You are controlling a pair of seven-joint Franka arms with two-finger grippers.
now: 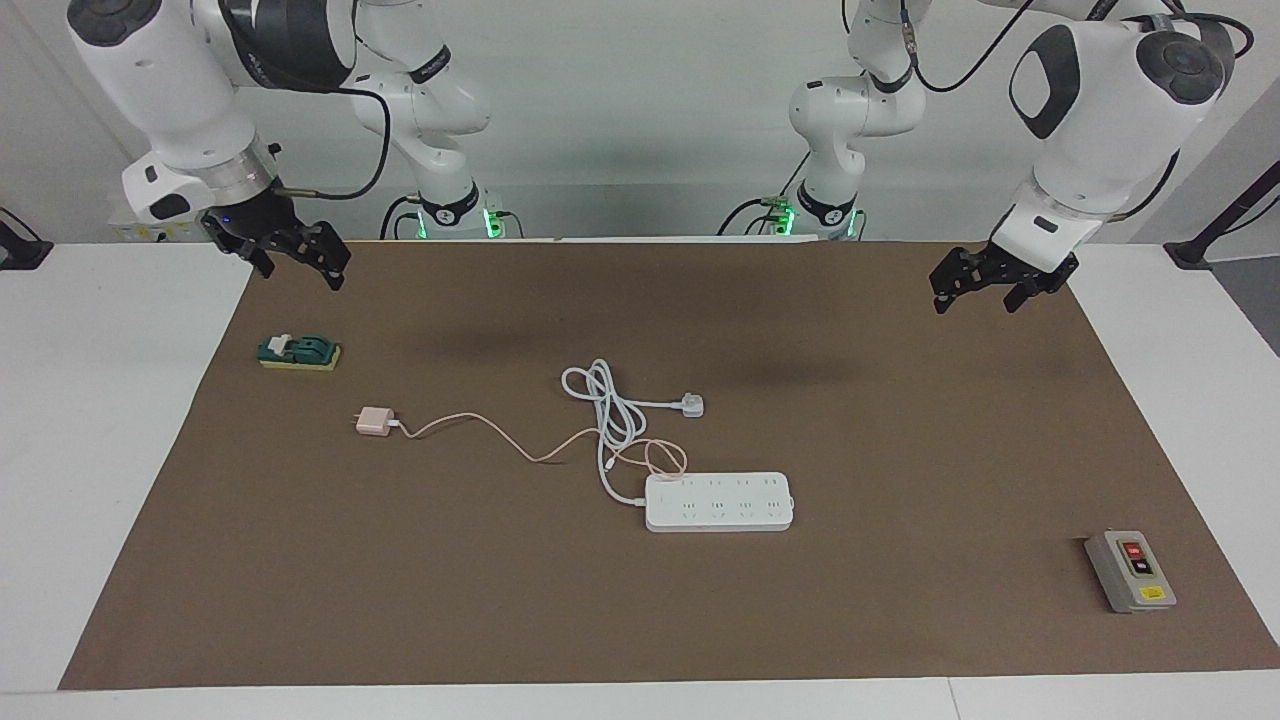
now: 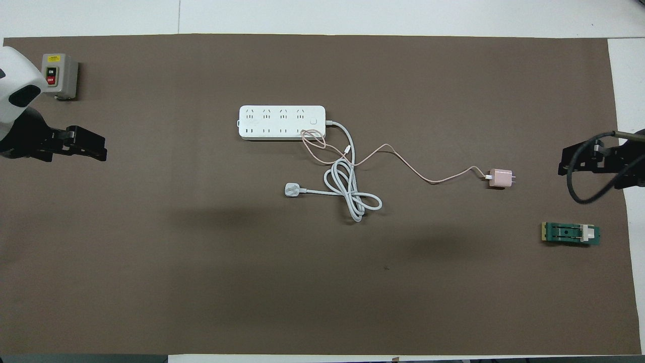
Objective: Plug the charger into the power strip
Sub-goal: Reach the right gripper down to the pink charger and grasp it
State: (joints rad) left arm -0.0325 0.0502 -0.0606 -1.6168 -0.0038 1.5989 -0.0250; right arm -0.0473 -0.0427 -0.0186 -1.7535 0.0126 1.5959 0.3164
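The right end effector (image 1: 298,265) hangs open and empty over the mat's edge at its own end of the worktop, the charger (image 1: 374,422) lying below it toward the middle. The left end effector (image 1: 975,292) waits open over its end. The power strip (image 1: 719,501) lies between them, the charger's cable (image 1: 480,432) trailing to it, unplugged.

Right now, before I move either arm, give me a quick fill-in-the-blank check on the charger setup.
1. The charger lies on the ___ mat.
2. The power strip lies ___ from the robots than the charger.
3. Both claws hold ___.
4. The charger lies toward the ___ arm's end.

Missing: brown; farther; nothing; right
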